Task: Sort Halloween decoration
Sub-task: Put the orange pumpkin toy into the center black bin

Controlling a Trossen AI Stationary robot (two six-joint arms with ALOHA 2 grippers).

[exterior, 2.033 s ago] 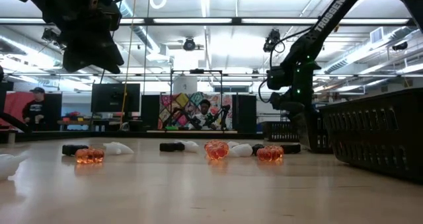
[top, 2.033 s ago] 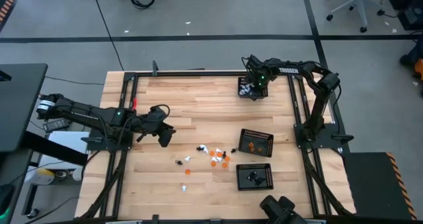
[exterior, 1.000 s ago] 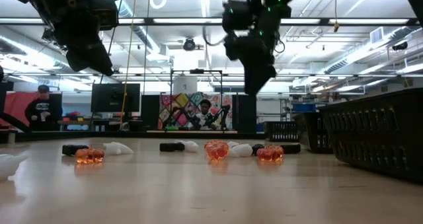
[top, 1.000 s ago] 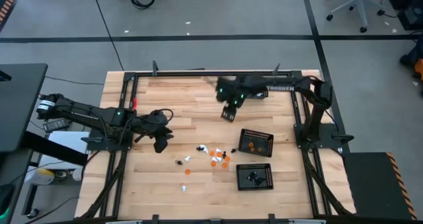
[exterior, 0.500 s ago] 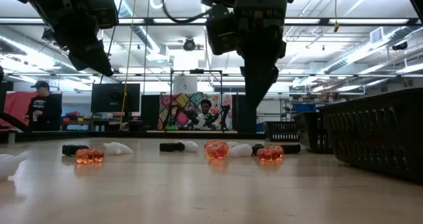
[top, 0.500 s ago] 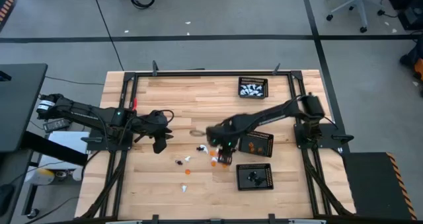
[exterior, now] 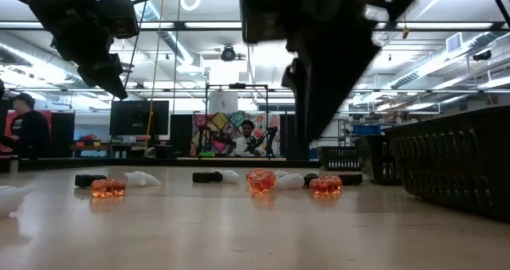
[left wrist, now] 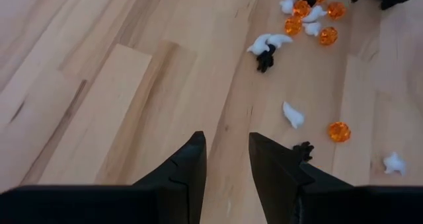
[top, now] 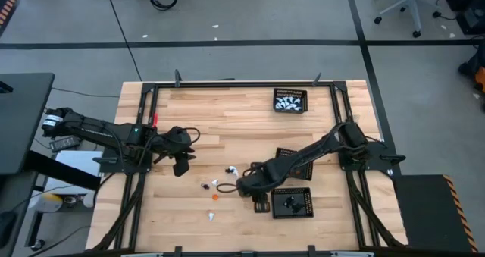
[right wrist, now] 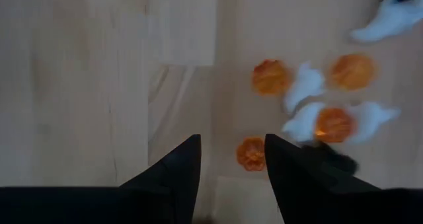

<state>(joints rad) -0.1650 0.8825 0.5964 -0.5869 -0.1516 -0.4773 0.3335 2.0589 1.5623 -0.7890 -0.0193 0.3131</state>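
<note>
Right wrist view, orange figure [right wrist: 251, 153] between open right gripper [right wrist: 231, 159] fingers – untouched

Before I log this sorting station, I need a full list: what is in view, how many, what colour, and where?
Table: one, light wood, black frame.
Loose figures: a scatter of white, orange and black, mid-table; exact count unclear.
Far tray: one, black mesh, far edge, white figures inside.
Middle tray: one, black mesh, right of the scatter, partly under the right arm.
Near tray: one, black mesh, near edge, black figures inside.
Office chair: one, on the grey floor beyond the table.
People: at least two, in the room behind.
Left gripper: open, empty, left of the scatter.
Right gripper: open, empty, over the scatter.
</note>
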